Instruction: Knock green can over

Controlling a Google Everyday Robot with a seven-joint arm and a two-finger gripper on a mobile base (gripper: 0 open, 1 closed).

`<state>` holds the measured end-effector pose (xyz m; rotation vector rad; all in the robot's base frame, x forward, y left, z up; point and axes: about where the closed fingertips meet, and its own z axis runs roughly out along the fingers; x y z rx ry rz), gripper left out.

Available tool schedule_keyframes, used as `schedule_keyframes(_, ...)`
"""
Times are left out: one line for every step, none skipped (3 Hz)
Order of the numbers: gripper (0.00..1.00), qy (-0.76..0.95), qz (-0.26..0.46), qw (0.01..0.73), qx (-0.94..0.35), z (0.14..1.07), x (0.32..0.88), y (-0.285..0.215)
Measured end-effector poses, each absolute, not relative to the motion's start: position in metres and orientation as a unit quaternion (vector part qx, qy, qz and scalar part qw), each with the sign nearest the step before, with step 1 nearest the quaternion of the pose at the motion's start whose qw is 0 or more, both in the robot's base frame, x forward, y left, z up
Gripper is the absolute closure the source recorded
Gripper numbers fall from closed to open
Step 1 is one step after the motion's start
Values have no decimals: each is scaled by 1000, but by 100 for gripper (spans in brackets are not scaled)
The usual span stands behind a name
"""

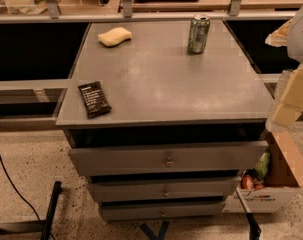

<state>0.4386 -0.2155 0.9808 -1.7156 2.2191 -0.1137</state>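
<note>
The green can [198, 33] stands upright on the far right part of the grey cabinet top [161, 79], near the back edge. It has pale markings and a silver top rim. My gripper [287, 109] shows as pale cream parts at the right edge of the view, beyond the cabinet's right side. It is well to the right of the can and nearer to me, and touches nothing on the top.
A yellow sponge [114, 36] lies at the far left of the top. A flat black snack wrapper [94, 99] lies near the front left edge. Drawers [166, 159] stick out below. A cardboard box [271, 184] of items stands on the floor at the right. A metal rail [141, 16] runs behind the cabinet.
</note>
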Motion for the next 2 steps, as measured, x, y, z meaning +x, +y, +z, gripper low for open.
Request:
schedule_keyframes(0,777,-42,175,-603,986,447,-217)
schedule_keyframes(0,772,-35,202,-602,995,477,-223)
